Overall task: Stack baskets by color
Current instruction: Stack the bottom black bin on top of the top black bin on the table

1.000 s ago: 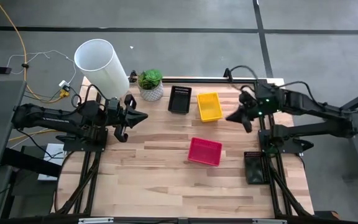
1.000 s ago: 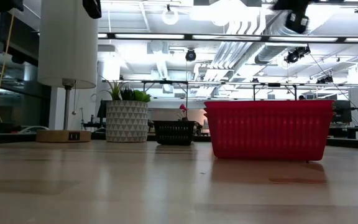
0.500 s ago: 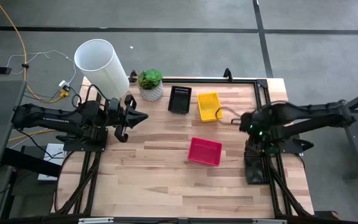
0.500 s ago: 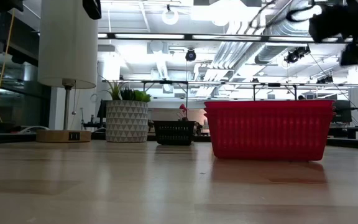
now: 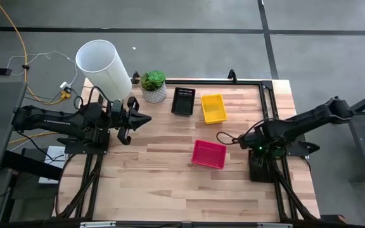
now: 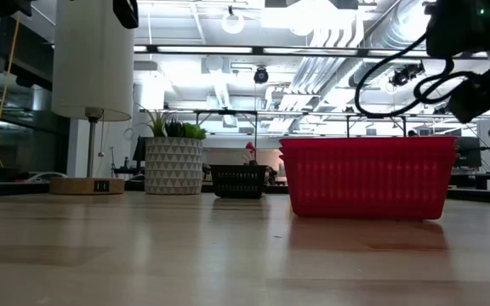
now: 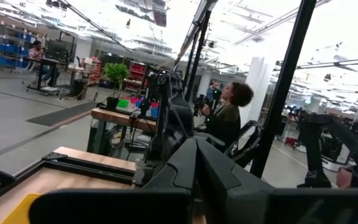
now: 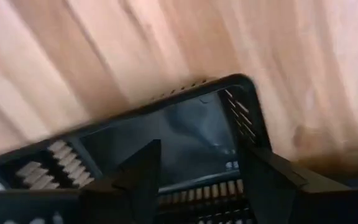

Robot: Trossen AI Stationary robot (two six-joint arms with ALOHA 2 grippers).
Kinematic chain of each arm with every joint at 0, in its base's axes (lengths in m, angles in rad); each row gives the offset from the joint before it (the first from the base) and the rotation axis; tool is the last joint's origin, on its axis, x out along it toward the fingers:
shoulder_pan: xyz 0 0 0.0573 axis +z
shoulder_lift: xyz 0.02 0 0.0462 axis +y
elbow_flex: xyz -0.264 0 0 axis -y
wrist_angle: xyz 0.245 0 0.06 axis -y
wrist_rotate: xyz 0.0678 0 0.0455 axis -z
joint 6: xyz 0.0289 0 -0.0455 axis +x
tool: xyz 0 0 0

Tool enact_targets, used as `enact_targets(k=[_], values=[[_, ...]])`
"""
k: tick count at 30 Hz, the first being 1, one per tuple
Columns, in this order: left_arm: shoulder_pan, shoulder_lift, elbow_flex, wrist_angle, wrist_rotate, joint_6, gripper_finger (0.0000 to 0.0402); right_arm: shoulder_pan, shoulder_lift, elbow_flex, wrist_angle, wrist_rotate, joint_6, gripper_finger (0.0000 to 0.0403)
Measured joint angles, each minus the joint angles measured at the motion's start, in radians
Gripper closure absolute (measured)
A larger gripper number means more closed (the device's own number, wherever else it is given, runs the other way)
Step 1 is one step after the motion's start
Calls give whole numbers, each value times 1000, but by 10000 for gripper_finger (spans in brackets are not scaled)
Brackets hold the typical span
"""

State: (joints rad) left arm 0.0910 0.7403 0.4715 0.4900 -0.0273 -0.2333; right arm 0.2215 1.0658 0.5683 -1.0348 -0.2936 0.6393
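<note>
Where ceiling lights glare, a wooden table (image 5: 170,177) bears baskets (image 5: 208,154)

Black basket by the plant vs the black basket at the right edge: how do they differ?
The black basket by the plant lies at the table's far side beside the yellow basket, with no arm near. The black basket at the right edge lies under the open right gripper. Both are black mesh trays.

Even overhead light on table (image 5: 170,177) — soft, short shadows. Low view: ceiling lamps (image 6: 232,19) glare, near tabletop out of focus. Left wrist view overexposed. Right wrist view motion-blurred — wood grain smeared.
</note>
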Motion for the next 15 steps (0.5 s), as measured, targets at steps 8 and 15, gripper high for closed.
enact_targets(k=[8, 15], values=[[0, 0, 0, 0, -3, 0, 401, 11, 53, 1, 61, 21, -10, 225], [0, 0, 0, 0, -3, 0, 401, 11, 5, 135, -36, 59, -68, 231]])
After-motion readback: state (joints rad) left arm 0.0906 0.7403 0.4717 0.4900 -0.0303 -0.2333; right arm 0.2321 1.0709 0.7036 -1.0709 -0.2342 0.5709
